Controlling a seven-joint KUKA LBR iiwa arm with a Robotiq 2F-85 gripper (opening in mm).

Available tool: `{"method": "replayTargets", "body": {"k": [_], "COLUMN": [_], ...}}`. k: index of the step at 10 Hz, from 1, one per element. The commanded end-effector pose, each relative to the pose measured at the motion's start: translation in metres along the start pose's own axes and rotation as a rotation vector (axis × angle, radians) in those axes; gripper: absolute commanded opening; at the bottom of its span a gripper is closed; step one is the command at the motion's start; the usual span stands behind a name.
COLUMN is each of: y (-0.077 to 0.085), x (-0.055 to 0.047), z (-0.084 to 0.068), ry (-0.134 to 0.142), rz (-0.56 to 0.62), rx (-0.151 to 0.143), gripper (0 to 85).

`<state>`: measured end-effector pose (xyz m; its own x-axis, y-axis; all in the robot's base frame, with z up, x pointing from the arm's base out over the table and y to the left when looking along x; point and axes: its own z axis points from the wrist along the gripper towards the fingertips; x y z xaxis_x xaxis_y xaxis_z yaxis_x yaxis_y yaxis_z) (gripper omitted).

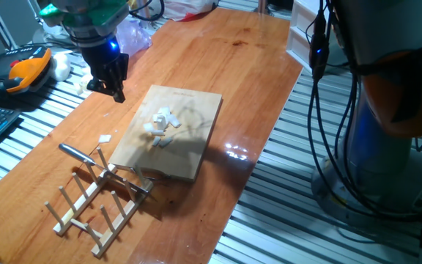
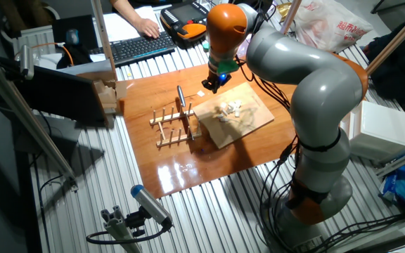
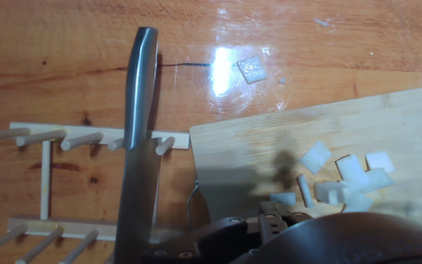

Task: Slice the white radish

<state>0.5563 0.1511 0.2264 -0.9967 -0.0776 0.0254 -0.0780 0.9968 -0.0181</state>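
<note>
The white radish [image 1: 161, 122] lies as several small flat white bits in a loose pile on the wooden board [image 1: 189, 150], also seen in the other fixed view [image 2: 230, 109] and the hand view [image 3: 343, 180]. One stray white bit [image 1: 105, 138] rests on the table left of the board. My gripper [image 1: 112, 89] hangs above the table beyond the board's far left corner, apart from everything, fingers shut and holding nothing. A steel knife [image 3: 139, 147] lies across the wooden peg rack [image 1: 94, 205].
The peg rack [image 2: 171, 126] stands against the board's near left corner. A keyboard [image 2: 139, 48] and an orange teach pendant [image 1: 24, 72] lie beyond the table's edge. Plastic bags [image 1: 134, 33] sit at the far end. The arm's base [image 2: 315, 190] stands beside the table.
</note>
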Motion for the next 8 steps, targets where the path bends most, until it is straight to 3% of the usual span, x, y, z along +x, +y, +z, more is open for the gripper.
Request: {"method": "replayTargets", "body": {"k": [1, 8], "y": [-0.0006, -0.0011], "x": [0.0003, 0.0047], "z": [-0.0002, -0.0022], "ry": [0.0, 0.019], "rz": [0.002, 0.027], "rx": [0.002, 0.007], "gripper": [0.0, 0.0]}}
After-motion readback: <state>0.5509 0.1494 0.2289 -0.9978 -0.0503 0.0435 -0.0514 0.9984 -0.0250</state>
